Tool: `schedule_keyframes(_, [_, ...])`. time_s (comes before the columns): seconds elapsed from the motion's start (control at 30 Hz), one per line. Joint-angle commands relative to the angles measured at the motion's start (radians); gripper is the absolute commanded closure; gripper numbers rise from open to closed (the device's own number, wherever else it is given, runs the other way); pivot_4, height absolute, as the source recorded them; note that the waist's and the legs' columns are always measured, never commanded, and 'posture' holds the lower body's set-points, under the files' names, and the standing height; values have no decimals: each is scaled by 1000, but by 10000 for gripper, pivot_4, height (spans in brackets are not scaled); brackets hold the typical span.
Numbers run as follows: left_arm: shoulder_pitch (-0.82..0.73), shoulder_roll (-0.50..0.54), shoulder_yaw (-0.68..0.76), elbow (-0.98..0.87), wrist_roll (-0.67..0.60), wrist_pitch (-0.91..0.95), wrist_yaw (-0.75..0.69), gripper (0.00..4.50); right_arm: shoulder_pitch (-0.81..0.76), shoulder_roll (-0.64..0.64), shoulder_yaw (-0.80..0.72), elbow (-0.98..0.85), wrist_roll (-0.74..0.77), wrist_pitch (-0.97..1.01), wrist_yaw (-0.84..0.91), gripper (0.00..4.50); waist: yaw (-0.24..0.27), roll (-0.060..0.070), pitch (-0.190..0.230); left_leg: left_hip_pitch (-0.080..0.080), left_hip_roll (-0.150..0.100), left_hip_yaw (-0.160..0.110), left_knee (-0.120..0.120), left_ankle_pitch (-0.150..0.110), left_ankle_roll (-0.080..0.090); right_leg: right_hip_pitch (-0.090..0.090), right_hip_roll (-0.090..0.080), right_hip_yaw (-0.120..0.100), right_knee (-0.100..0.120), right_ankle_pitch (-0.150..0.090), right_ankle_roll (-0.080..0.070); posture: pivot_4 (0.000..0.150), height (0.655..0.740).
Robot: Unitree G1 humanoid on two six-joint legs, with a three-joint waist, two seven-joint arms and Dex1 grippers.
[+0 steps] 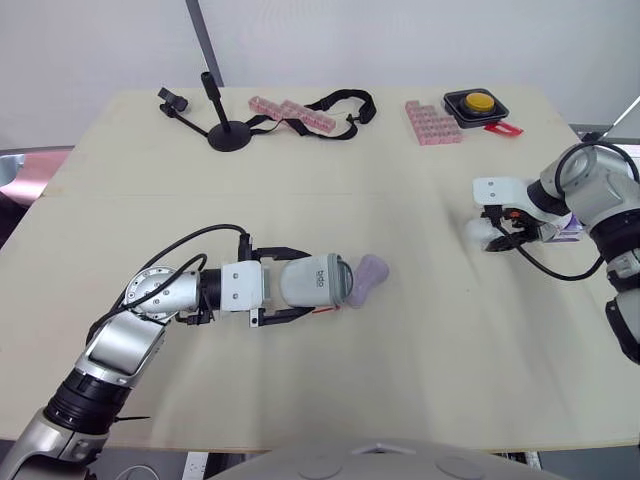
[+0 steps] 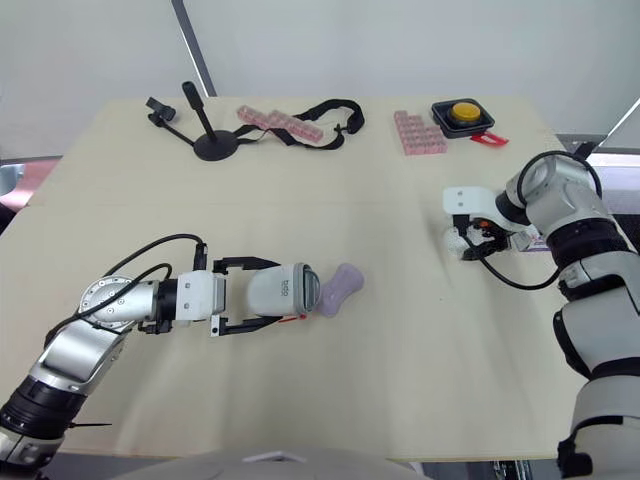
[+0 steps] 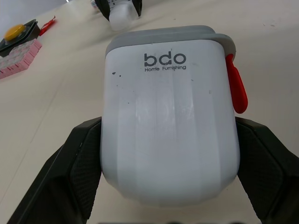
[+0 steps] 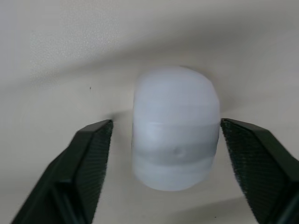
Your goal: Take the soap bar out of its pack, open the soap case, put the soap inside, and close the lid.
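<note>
A white soap case (image 1: 312, 281) marked "bdo", with a grey rim and a red latch (image 3: 237, 86), is held tilted above the table. My left gripper (image 1: 305, 283) is shut on it, its fingers (image 3: 79, 163) pressed against both sides. A lilac waisted object (image 1: 368, 277) lies on the table at the case's open mouth, below the rim. At the right, my right gripper (image 1: 503, 233) stands open around a small white rounded piece with a grey band (image 4: 175, 128), and gaps show beside it. A purple-and-white pack (image 1: 572, 225) is partly hidden behind the right arm.
Along the back edge of the table (image 1: 400, 380) stand a black stand (image 1: 228, 130), pink strips (image 1: 295, 112), a black strap (image 1: 345, 103), a pink block tray (image 1: 432, 122) and a black box with a yellow button (image 1: 477, 104).
</note>
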Motion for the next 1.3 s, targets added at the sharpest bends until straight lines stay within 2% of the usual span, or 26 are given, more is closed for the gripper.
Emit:
schedule_keyframes(0.03, [5,2,21,-36,-10,0,10,10195,-26,-12,-41,6,-5,-29,6,468,0,0,0,-2,0,0,1,0,0,-1,0,0,1,0,0,1500,7096])
schedule_keyframes(0.3, [10,15,29,-30,-20,23,3,10195,-25,-50,-187,-15,120,-36,65,468,3,0,0,-7,0,0,3,0,0,-6,1,0,3,0,0,1500,7096])
schedule_keyframes(0.4, [10,17,39,-29,-44,81,6,10195,24,-52,-333,-32,288,-72,120,468,7,0,0,-8,0,0,3,0,0,-7,1,0,4,0,0,1500,7096])
schedule_keyframes(0.47, [10,18,45,-32,-56,109,8,10195,57,-54,-384,-58,349,-93,154,468,9,0,0,-8,0,0,4,0,0,-7,1,1,4,0,0,1500,7096])
schedule_keyframes(0.53, [4,15,54,-32,-69,144,13,10195,125,-35,-465,-140,485,-66,176,468,12,0,0,-8,0,0,5,0,1,-7,1,0,4,0,0,1500,7096])
schedule_keyframes(0.63, [-3,13,69,-37,-103,194,14,10195,284,44,-612,-365,752,68,168,468,16,0,0,-9,0,0,6,0,1,-7,1,1,5,0,0,1500,7096])
schedule_keyframes(0.67, [-8,12,73,-37,-109,211,15,10195,387,71,-647,-479,836,142,139,468,18,0,0,-10,1,0,6,0,1,-6,2,3,5,0,0,1500,7096])
schedule_keyframes(0.73, [-14,13,78,-38,-121,241,14,10195,545,106,-674,-644,911,206,90,468,33,-1,-1,-10,1,1,6,0,1,-6,2,3,5,0,0,1500,7096])
schedule_keyframes(0.83, [-21,29,72,-38,-95,254,8,10195,763,155,-648,-861,936,190,63,468,43,0,-1,-9,1,0,6,-1,2,-8,0,-2,4,0,0,1500,7096])
schedule_keyframes(0.97, [-15,57,68,-37,-81,267,-14,10195,924,200,-578,-952,850,36,88,468,27,-1,-1,-9,0,0,6,-1,2,-9,-5,-3,1,0,0,1500,7096])
schedule_keyframes(1.13, [-12,65,81,-5,-81,191,-58,10195,952,240,-561,-904,806,-87,65,468,-3,-2,-2,-8,0,0,4,0,2,-9,-7,-2,0,0,0,1500,7096])
schedule_keyframes(1.3, [-40,88,93,33,-79,161,-99,10195,946,243,-543,-844,774,-166,69,468,-3,-2,-2,-8,-1,0,4,0,3,-8,-7,-3,0,0,0,1500,7096])
